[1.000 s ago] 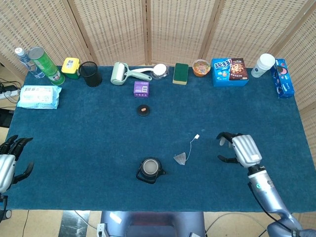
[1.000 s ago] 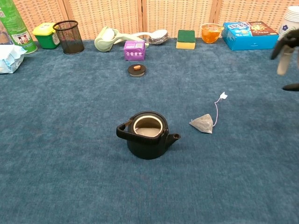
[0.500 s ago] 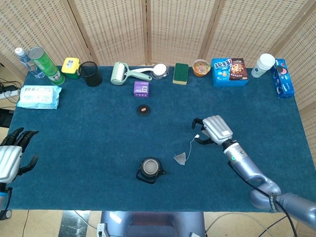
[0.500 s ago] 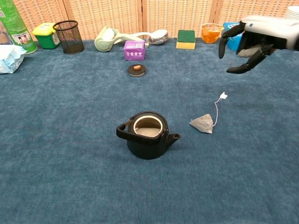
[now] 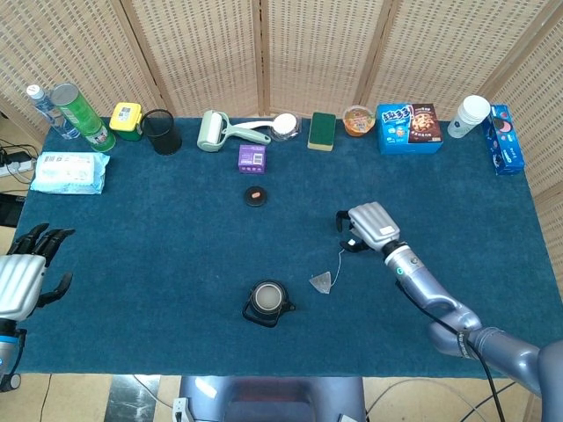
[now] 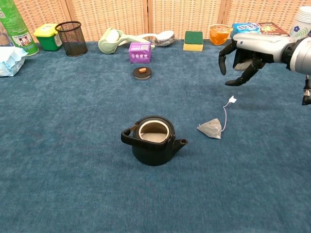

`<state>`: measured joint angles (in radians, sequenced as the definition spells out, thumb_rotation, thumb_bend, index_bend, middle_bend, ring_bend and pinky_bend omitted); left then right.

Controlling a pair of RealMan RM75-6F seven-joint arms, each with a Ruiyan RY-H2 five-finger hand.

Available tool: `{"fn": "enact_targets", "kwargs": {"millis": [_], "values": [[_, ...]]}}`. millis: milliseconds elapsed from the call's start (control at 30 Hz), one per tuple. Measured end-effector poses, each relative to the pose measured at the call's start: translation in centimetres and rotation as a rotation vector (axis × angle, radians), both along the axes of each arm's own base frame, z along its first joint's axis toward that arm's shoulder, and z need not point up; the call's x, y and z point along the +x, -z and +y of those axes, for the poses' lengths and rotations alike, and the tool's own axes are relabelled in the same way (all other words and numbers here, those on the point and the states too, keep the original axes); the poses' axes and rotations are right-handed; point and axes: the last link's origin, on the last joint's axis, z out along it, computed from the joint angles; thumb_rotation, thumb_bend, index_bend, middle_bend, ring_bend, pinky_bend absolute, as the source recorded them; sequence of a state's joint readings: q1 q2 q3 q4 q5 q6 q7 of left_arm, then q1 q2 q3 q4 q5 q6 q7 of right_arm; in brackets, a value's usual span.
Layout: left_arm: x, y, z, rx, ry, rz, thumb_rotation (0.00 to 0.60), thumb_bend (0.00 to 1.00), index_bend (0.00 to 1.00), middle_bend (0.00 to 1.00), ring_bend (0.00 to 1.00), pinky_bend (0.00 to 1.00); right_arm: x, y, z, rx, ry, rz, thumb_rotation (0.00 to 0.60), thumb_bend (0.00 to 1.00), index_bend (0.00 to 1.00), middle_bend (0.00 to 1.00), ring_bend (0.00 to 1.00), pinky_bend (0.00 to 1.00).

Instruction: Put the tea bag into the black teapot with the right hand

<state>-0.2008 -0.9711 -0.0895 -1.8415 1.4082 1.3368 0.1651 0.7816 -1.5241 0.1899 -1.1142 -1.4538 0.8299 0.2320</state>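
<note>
The black teapot stands lidless near the table's front middle, its opening showing. To its right lies the grey tea bag, with a thin string running up to a small white tag. My right hand hovers just above that tag, fingers apart and curved downward, holding nothing. My left hand stays open at the far left edge, seen only in the head view.
The teapot's lid lies behind the pot. Along the back edge stand a purple box, a black mesh cup, a lint roller, a green sponge, a snack box and a wipes pack.
My right hand has swept left and away from the front right of the table and now hangs over the tag. The tea bag and teapot have not moved.
</note>
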Motion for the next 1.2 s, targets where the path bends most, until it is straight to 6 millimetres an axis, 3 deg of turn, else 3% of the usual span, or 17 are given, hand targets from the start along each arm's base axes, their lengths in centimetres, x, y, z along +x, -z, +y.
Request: {"fn": "enact_targets", "kwargs": {"millis": [400,1200], "values": [[-0.4,0.2,0.1,-0.008,-0.01,-0.002,0.6,0.45,0.16,0.19,0.08,0.14,-1.0,1.9,-1.0,0.028,0.024,0.107,0.6,0.45,0.52,1.0,1.0,1.0],[-1.0,0.6,0.3,-0.021,-0.02,-0.006,0.6,0.45,0.16,0.19,0.08,0.14,-2.0,3.2,-1.6,0.037,0.046,0.199,0.6,0.45,0.5,1.0,1.0,1.0]]}}
